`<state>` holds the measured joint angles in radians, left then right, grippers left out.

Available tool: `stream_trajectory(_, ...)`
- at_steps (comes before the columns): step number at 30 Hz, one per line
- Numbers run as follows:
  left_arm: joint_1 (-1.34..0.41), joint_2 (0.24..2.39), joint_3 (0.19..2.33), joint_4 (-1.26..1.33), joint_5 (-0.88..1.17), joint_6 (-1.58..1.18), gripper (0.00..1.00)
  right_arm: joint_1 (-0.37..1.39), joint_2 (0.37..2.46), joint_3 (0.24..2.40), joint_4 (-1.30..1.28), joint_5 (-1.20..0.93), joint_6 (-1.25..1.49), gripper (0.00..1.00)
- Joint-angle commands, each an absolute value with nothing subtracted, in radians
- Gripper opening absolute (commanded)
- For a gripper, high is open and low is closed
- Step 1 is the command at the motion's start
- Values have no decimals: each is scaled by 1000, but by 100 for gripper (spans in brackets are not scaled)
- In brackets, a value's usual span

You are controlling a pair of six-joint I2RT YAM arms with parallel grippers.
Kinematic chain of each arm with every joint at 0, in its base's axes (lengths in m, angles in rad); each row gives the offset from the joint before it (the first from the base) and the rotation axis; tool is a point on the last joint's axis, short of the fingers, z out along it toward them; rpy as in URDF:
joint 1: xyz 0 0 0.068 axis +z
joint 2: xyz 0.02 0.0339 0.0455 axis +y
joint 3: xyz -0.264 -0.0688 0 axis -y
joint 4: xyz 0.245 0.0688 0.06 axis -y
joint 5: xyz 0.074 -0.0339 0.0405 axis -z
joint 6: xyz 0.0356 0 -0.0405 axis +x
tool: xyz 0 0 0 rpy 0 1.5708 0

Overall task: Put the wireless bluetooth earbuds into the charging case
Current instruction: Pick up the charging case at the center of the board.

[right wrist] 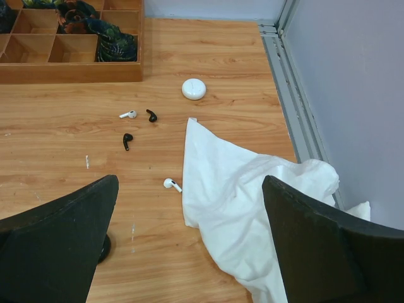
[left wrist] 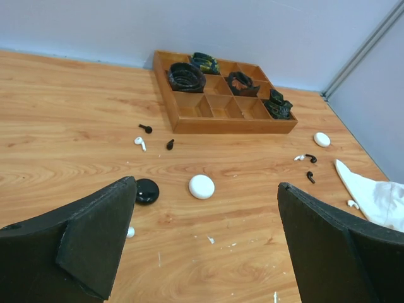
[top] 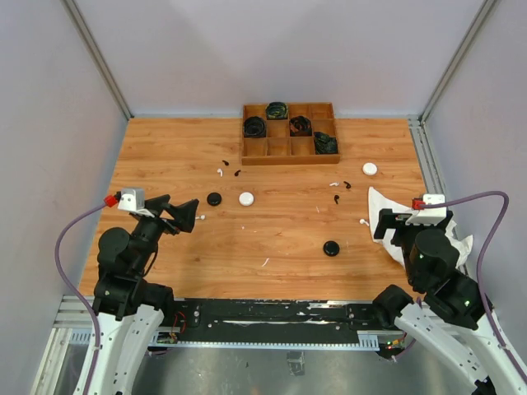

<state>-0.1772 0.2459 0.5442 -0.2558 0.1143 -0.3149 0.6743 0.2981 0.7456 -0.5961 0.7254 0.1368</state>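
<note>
Small stemmed earbuds lie scattered on the wooden table. A white earbud (top: 220,172) and two black earbuds (top: 237,173) lie near the tray. Right of centre are a white earbud (right wrist: 127,115), two black earbuds (right wrist: 151,115) (right wrist: 127,140) and another white earbud (right wrist: 171,184) at the cloth's edge. A black case (top: 214,198) and a white case (top: 246,198) sit side by side, shut. A second black case (top: 331,248) and a second white case (top: 370,169) lie to the right. My left gripper (top: 177,210) (left wrist: 205,214) and right gripper (top: 394,234) (right wrist: 189,208) hang open, holding nothing.
A wooden compartment tray (top: 288,156) at the back centre holds rolled dark patterned cloths. A crumpled white cloth (top: 387,206) (right wrist: 252,202) lies under and beside my right gripper. An aluminium rail (right wrist: 297,113) borders the table's right edge, with grey walls around.
</note>
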Motion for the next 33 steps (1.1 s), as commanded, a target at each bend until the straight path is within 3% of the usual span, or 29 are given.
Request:
stream_trajectory(1,-179,255,536,-220,132,-313,99,685,284,741,-580,723,132,98)
stream_trajectory(19,-178,345,541,-204,136,-379,99,685,212,717,-565,711,128,99)
stream_trajectory(33,-179,947,657,-178,50,-450,88,685,293,724,-573,650,116,99)
